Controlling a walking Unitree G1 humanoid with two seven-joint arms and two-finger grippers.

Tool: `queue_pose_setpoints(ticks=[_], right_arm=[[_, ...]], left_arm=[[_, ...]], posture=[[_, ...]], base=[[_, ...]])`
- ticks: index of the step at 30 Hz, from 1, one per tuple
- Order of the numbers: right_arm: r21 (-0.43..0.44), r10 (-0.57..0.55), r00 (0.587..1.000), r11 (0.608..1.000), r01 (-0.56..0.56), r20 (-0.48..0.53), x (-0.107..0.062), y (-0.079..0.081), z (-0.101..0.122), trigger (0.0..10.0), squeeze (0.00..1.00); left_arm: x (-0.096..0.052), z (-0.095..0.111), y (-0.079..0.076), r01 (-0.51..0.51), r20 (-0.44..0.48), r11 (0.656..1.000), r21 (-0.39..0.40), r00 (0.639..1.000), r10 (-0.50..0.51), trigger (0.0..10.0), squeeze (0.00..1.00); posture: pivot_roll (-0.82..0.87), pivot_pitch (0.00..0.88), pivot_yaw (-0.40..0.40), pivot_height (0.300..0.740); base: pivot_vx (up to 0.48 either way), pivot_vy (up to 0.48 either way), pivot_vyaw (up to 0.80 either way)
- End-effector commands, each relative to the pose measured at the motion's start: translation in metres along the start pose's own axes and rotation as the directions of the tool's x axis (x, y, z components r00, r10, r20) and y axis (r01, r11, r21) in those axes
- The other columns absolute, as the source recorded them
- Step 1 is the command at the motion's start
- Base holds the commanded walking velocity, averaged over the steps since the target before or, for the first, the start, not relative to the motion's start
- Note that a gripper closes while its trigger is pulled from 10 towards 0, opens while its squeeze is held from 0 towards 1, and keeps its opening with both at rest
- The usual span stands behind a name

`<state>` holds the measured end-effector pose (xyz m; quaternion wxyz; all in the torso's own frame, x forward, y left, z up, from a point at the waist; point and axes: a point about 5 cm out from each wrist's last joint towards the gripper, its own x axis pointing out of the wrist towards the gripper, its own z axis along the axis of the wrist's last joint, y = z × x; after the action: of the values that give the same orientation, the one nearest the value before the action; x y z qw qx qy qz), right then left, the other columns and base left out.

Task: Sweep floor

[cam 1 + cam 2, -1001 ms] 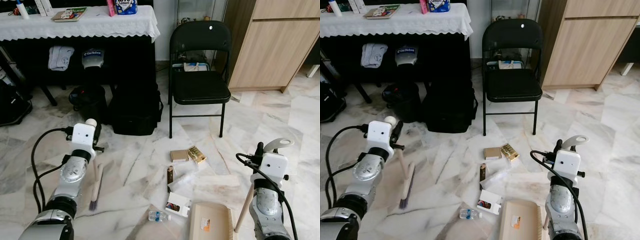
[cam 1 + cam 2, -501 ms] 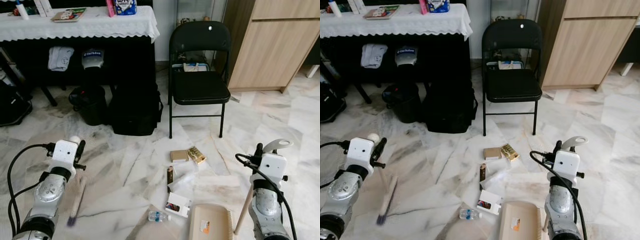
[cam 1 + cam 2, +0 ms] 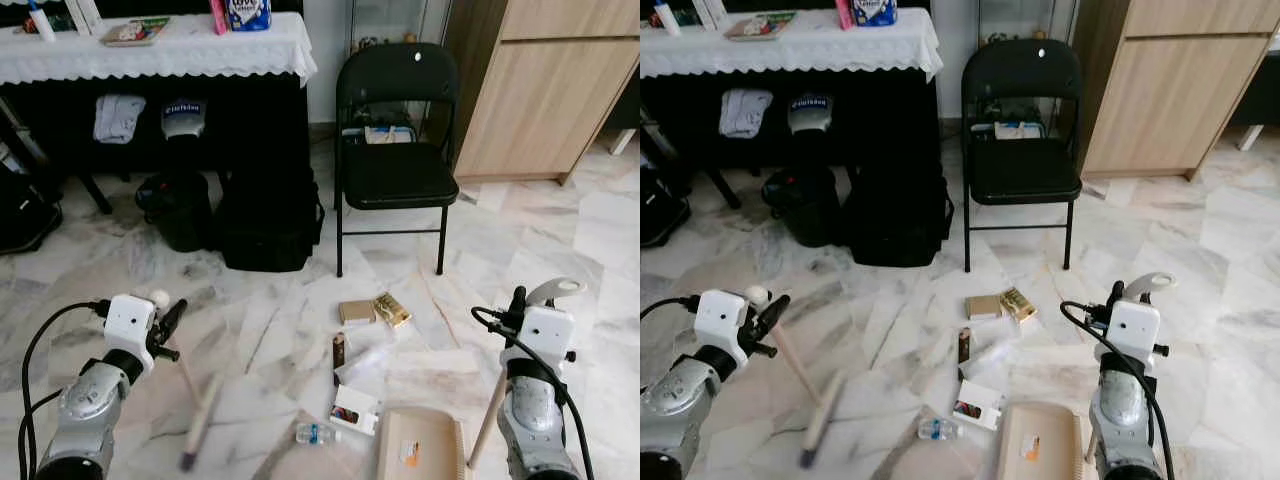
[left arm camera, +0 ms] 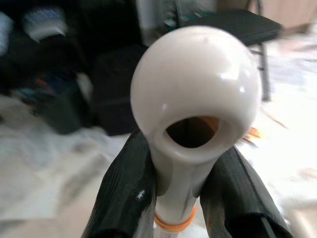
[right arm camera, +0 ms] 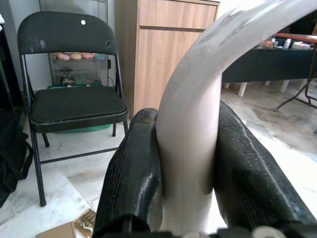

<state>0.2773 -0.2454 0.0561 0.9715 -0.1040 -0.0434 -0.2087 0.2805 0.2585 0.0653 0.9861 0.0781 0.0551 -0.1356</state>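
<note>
The broom [image 3: 197, 420] is clamped near its rounded handle end by the left gripper [image 4: 181, 198], the 2 black fingers [image 4: 124, 198] pressed against the white shaft. In the left eye view the broom slants down toward 5 o'clock from that gripper, its bristle end resting on the marble floor [image 3: 560, 240]. The dustpan [image 3: 420, 445] lies flat at about 6 o'clock of the folding chair [image 3: 398, 150], and its curved pale handle [image 5: 198, 124] is pinched tight by the right gripper [image 5: 190, 163].

Between broom and dustpan the litter is scattered: a small plastic bottle [image 3: 316, 433] just beside the dustpan at its 9 o'clock, a small white box [image 3: 356, 408] at the dustpan's 11 o'clock, a brown card [image 3: 357, 311] and a gold wrapper [image 3: 393, 309] further toward the chair.

Several risks are judged from here. The bottle could be rolled past the dustpan if struck hard. Litter could be pushed under the dustpan if its lip is lifted. The broom, gripped so near its end, could twist in the fingers under side load.
</note>
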Motion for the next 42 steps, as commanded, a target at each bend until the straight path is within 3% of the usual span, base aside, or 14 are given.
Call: queue_pose_setpoints(ticks=[1,7,13,24,32,42], right_arm=[[0.010,0.002,1.000,1.000,-0.002,0.023,0.002,0.002,0.004,10.0,0.00],[0.009,0.000,1.000,1.000,-0.001,0.025,0.001,0.002,0.004,10.0,0.00],[-0.016,0.008,1.000,1.000,-0.008,0.005,-0.002,-0.001,-0.002,10.0,0.00],[-0.055,0.022,0.998,0.998,-0.025,-0.057,-0.013,-0.001,-0.017,10.0,0.00],[-0.088,0.044,0.999,0.995,-0.044,-0.008,-0.008,-0.001,-0.011,10.0,0.00],[-0.141,0.140,0.990,0.980,-0.138,0.007,-0.005,0.013,-0.008,10.0,0.00]], left_arm=[[-0.005,-0.007,0.000,0.020,-0.049,1.000,-0.009,0.999,-0.021,10.0,0.00],[0.000,-0.007,-0.004,0.039,-0.073,0.999,0.033,0.997,-0.037,10.0,0.00],[0.000,-0.011,-0.007,0.076,-0.115,0.997,0.000,0.990,-0.076,10.0,0.00],[0.003,-0.006,-0.010,0.061,-0.085,0.998,-0.021,0.994,-0.062,10.0,0.00],[0.004,-0.006,-0.016,0.066,-0.074,0.997,-0.034,0.995,-0.068,10.0,0.00],[0.003,-0.001,-0.018,0.079,-0.056,0.996,-0.038,0.995,-0.081,10.0,0.00]], posture=[[0.02,0.038,0.051,0.740],[0.01,0.038,0.055,0.740],[0.01,0.055,0.055,0.740],[0.02,0.095,0.062,0.740],[0.02,0.094,0.060,0.740],[0.04,0.137,0.073,0.740]], base=[[0.000,0.000,0.00],[0.000,0.000,0.00],[0.000,0.000,0.00],[0.000,0.000,0.00],[0.000,0.000,0.00],[0.000,0.000,0.00]])
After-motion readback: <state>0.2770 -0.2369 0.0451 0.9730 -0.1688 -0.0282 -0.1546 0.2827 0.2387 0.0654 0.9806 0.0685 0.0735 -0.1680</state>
